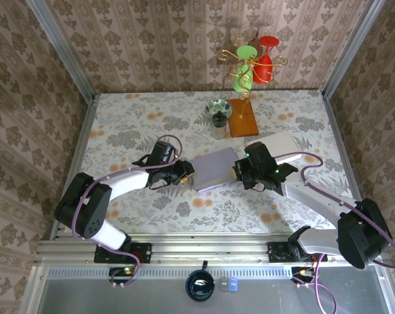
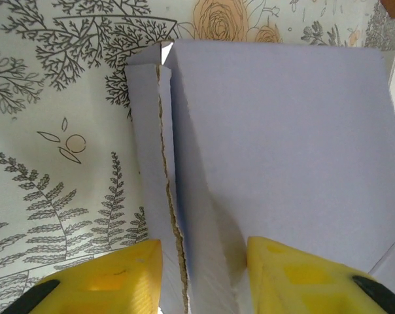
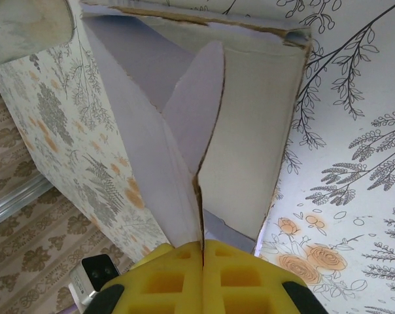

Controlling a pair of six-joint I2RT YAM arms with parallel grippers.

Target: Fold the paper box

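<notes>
The paper box (image 1: 216, 169) lies flat in the middle of the flowered counter (image 1: 138, 124), lilac side up, between my 2 hands. My left hand (image 1: 183, 171) is at its left end: the yellow fingers (image 2: 99, 281) stand apart with the box's folded side strip between them, torn brown edge showing, though I cannot tell whether they press on it. My right hand (image 1: 240, 171) is at the opposite end, fingers (image 3: 250, 275) pressed together and pinching thin cardboard flaps where their edges meet, the box opening away from them. (A small glass (image 1: 218, 114) and a wooden block (image 1: 242, 118) stand farther back, well apart from the box.)
</notes>
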